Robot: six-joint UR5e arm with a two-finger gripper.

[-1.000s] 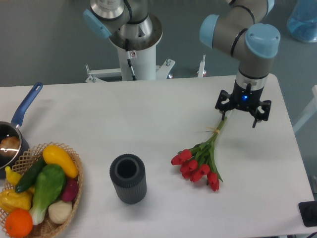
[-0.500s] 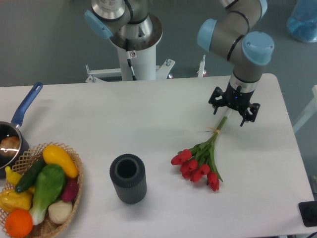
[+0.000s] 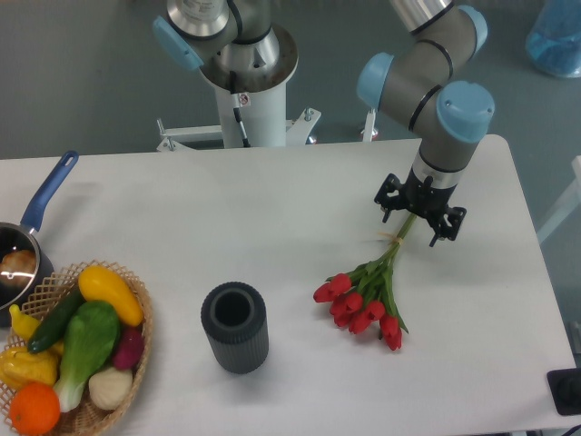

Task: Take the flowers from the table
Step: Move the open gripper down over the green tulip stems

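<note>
Hovering over the stem end of the flowers [image 3: 377, 289], gripper [image 3: 417, 220] with fingers spread apart and gripping nothing — stems passing beneath, between the two prongs as seen from this camera, though contact not confirmable from this angle. Having shifted leftward and a little toward the bouquet over the last second, and having turned at the wrist so that the finger line is now sitting across the stems rather than level with the table edge. Reading as alignment for a grasp near the pale string tie, not yet a closing.

Lying flat on the table [image 3: 272, 209], the flowers — red heads pointing toward the near edge, stems running up and right to the gripper, position unchanged across the interval.

Standing well apart to the left, dark ribbed cylinder vase [image 3: 234, 326]; further left, wicker basket [image 3: 136, 345] of vegetables and a blue-handled pan [image 3: 27, 238] at the edge.

Remaining for the task: descending, closing on the stems, lifting. Thin stems possibly slipping if caught off-centre.
</note>
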